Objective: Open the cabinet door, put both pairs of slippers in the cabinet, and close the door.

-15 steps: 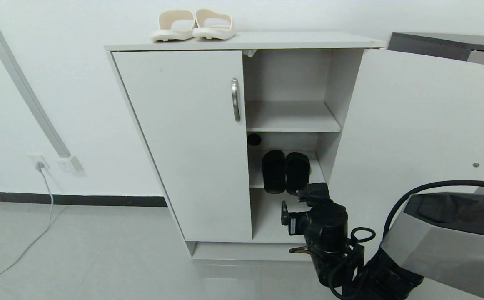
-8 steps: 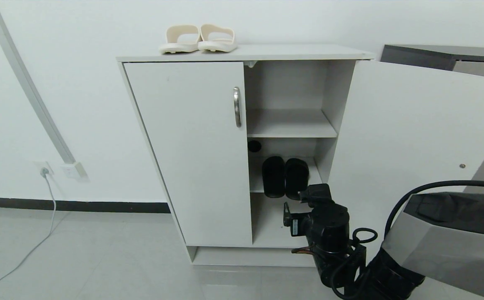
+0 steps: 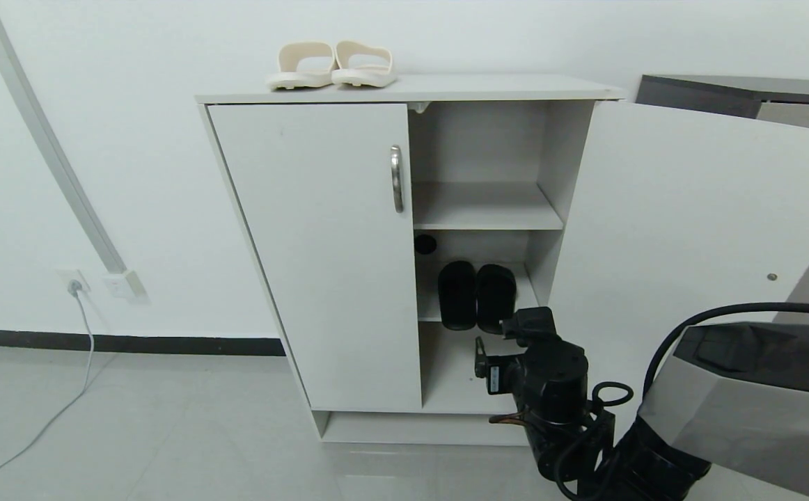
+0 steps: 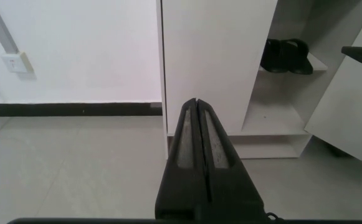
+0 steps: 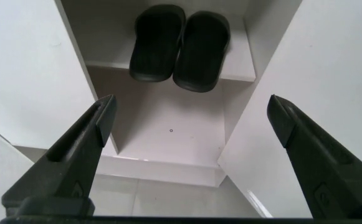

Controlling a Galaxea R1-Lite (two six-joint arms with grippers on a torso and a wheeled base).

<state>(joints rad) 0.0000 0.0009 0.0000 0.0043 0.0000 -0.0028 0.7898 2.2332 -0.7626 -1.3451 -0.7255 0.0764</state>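
White laminate, flat and matte, makes up the cabinet (image 3: 488, 87) as the head view has it. Its left door (image 3: 321, 257) is shut and carries a slim, brushed-metal handle (image 3: 395, 179); the right door (image 3: 683, 223) stands swung wide open. The cream slippers (image 3: 333, 64), smooth moulded slides with broad straps, sit side by side on the cabinet's top, toward its left end and back edge. The black slippers (image 3: 476, 296), dull and rubbery with rounded toes, lie as a pair on the middle shelf, their near ends at its front edge. The right gripper (image 3: 524, 323) hangs just in front of that shelf, below its edge.

From the left wrist, the left gripper (image 4: 195, 109) has its two long grey fingers pressed flat together with nothing between them, above glossy pale floor tiles (image 4: 75, 168). The black slippers (image 4: 286, 56) show on their shelf beyond the shut door.

From the right wrist, the right gripper (image 5: 192, 106) has its dark, wedge-shaped fingers spread far apart and holds nothing. Between them, farther off, the black slippers (image 5: 181, 53) rest touching each other on the shelf, above the bare bottom board (image 5: 168, 130).
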